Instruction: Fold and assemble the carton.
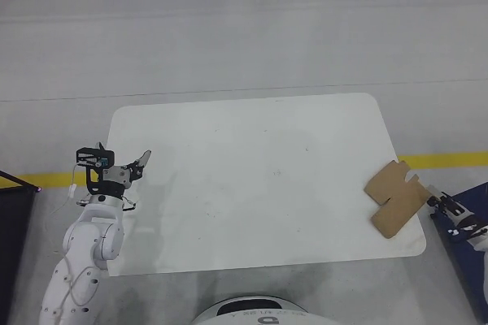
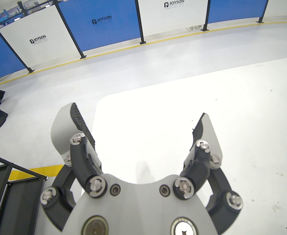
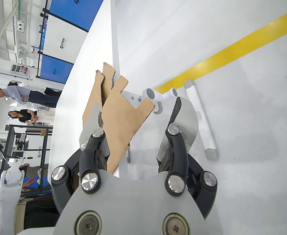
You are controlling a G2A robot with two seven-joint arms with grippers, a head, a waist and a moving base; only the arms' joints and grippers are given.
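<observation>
A flat brown carton (image 1: 397, 196) lies unfolded at the right edge of the white table (image 1: 252, 187), with its notched flaps overhanging the rim. My right gripper (image 1: 444, 203) hovers just off that edge, open. In the right wrist view the carton (image 3: 120, 113) reaches in between the spread fingers of my right gripper (image 3: 136, 110), close to one finger; whether they touch is unclear. My left gripper (image 1: 134, 166) stands open over the table's left edge, far from the carton. In the left wrist view my left gripper (image 2: 138, 111) holds nothing above the bare tabletop (image 2: 182, 123).
A yellow floor line (image 1: 451, 158) runs behind the table on both sides. A blue bin (image 1: 481, 213) sits off the right edge by my right arm, and a black rack (image 1: 4, 231) stands off the left edge. White table legs (image 3: 199, 118) show below the rim.
</observation>
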